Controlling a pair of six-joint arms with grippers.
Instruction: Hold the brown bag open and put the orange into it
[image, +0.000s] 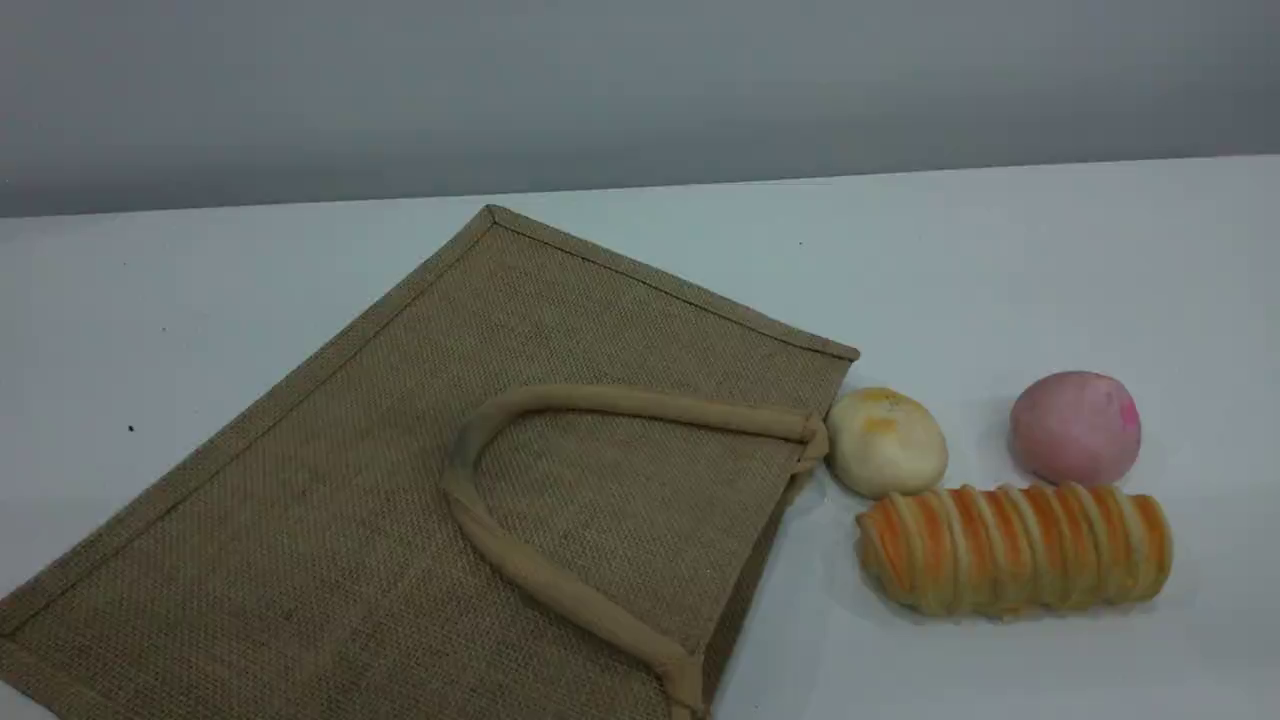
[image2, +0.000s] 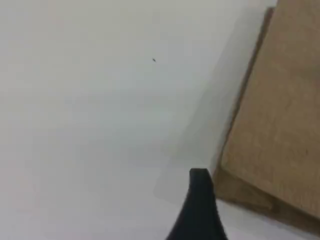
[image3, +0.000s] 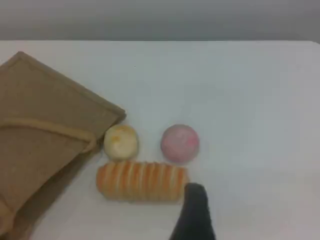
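Field notes, both arms up out of the scene view.

- The brown bag (image: 330, 500) lies flat on the white desk (image: 1000, 260), turned at a slant, and takes up the left and middle of the scene view. Its mouth edge is on the right, facing the foods. 1 beige handle (image: 640, 402) is folded back in a loop on the upper face.
- 3 foods sit right of the mouth. A cream bun with yellow patches (image: 885, 442) is just beside the handle's far end. A pink ball (image: 1075, 427) sits apart to the right of the bun. A striped bread roll (image: 1015, 548) lies lengthwise in front of both, close under them.
- I cannot tell from these 3 views where the orange is.
- Left tool (image2: 200, 200): I see 1 dark fingertip over bare desk, just beside a hemmed corner of the bag. The jaws are spread wide with nothing in them.
- Right tool (image3: 195, 210): I see 1 dark fingertip hanging over the desk near the right end of the roll, looking toward the bag mouth. The jaws are spread and grip nothing.
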